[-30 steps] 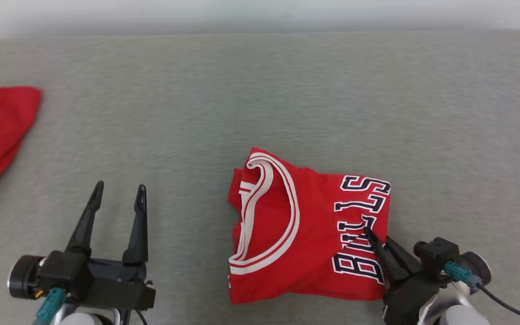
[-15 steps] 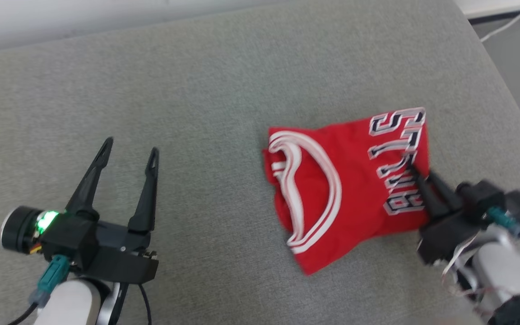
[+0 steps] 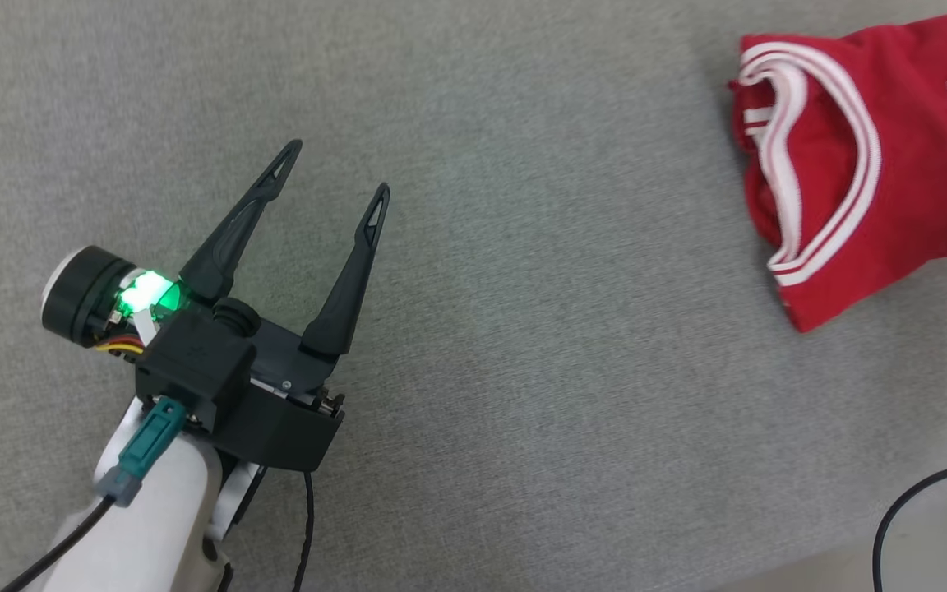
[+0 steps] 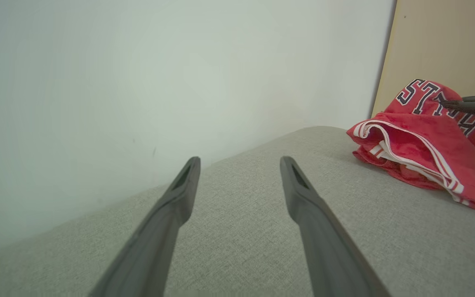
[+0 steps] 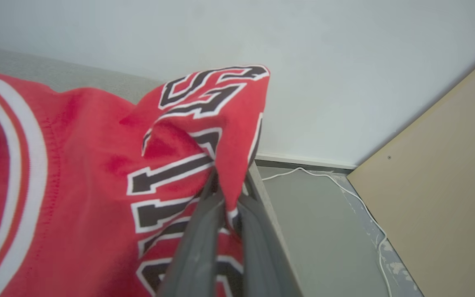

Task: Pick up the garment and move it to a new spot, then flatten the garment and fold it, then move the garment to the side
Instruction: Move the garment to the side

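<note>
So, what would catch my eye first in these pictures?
The red jersey, white-trimmed with dark lettering, blazes on the grey fabric surface at the head view's upper right. The right pincer is shut on its lettered edge, holding a fold up. At lower left the left pincer gapes open and empty, a green light glowing beside it.

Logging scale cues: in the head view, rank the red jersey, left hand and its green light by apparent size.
1 and 2, unranked: the left hand and the red jersey look alike; the jersey is cut off by the frame, the hand nearer the camera.
3: the green light.
</note>
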You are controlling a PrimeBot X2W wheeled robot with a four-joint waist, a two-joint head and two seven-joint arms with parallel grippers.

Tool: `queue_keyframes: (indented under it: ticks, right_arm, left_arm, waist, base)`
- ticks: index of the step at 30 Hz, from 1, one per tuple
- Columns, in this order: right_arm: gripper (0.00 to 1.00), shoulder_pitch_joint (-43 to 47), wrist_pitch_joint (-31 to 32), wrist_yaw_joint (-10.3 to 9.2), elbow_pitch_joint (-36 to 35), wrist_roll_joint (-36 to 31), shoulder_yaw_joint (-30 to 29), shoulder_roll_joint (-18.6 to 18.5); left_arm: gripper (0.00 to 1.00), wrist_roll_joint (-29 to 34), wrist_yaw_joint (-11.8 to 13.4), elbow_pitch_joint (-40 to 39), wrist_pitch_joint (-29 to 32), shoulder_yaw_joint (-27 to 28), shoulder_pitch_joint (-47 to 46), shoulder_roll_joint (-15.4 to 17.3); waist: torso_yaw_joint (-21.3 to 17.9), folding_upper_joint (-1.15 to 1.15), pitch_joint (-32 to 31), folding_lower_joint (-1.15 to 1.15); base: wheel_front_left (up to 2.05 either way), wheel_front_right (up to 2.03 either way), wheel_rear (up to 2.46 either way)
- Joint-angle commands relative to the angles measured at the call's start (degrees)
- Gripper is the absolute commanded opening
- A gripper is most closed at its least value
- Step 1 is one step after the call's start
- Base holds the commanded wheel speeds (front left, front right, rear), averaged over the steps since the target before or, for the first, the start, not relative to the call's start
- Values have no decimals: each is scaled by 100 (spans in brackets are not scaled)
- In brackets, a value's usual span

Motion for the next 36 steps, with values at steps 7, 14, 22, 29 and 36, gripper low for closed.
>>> queue_keyframes:
  ticks: [7,14,22,29,36]
  right_arm:
    - [100,-172,-11,-8,137,-37,-797,344]
    - [100,123,-12,-8,-146,-349,-1512,737]
    - [100,866,-10,-8,-1413,-274,-2107,1465]
    - [100,1917,-11,-9,-2732,-306,-1619,2124]
    - [100,2712,-11,-9,-3268,-336,-864,2489]
  left_arm:
    - [100,77,-18,-65,57,-50,-120,45]
    - [100,-4,68,20,-20,7,-11,64]
    - [100,-220,323,186,-212,222,400,44]
    - [100,-500,520,478,-506,400,917,-31]
    - [100,-710,675,716,-725,590,1437,-62]
  waist:
    - [112,-1,294,-1]
    - [164,-1,211,-1]
    - [278,-1,-225,-1]
    - [641,-1,-785,-1]
    - [942,-1,-1363,-1]
  base:
    - [0,0,0]
    - [0,0,0]
    - [0,0,0]
    - [0,0,0]
    - [0,0,0]
